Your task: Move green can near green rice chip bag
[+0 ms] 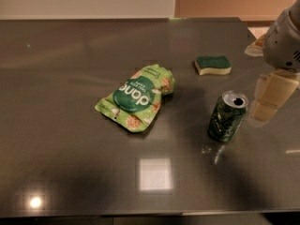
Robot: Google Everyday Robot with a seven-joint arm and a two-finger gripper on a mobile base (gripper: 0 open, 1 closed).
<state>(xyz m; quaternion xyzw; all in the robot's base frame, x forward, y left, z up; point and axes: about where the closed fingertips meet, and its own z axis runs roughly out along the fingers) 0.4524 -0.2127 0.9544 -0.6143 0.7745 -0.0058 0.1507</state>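
Observation:
The green can (227, 116) stands upright on the dark table (70, 163), right of centre, dark green with pale mottling and a silver top with a pull-tab. The green rice chip bag (136, 98) lies flat near the table's middle, left of the can with a clear gap between them. My gripper (264, 110) hangs at the right edge of the view, just right of the can and well above the table. It holds nothing that I can see and is not touching the can.
A green-topped sponge (213, 64) with a pale underside lies behind the can, towards the far right. A light patch reflects on the table's front (154, 174). The table's far edge runs along a pale wall.

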